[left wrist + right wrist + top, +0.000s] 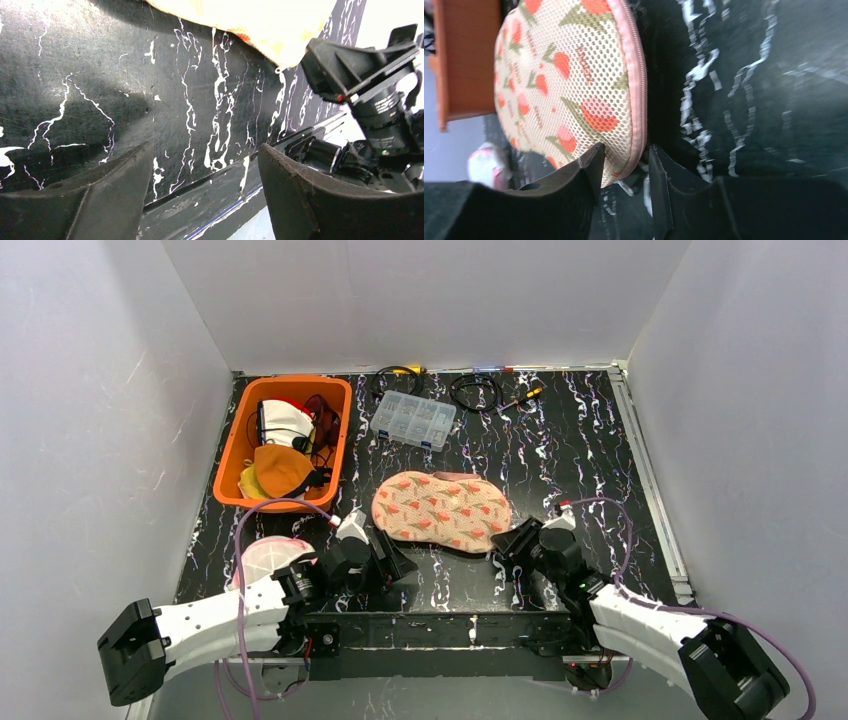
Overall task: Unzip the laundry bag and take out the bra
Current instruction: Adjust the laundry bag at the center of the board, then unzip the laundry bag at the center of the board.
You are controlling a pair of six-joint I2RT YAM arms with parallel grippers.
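Basically nothing was done yet: on the table [560,440] the laundry bag [442,510] lay flat in the middle, zipped as far as I could tell, bra not visible. The left gripper [205,147] gaped wide and empty. The right gripper [624,152] had its fingers barely apart either side of the pink zipper rim [640,90], not clamped.

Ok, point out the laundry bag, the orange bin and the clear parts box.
laundry bag [441,511]: top external view, middle of its mesh top.
orange bin [232,445]: top external view, on its left wall.
clear parts box [413,420]: top external view, centre of lid.

Bare table [580,450] lies right of laundry bag [441,510]; orange bin [295,381] stands left.
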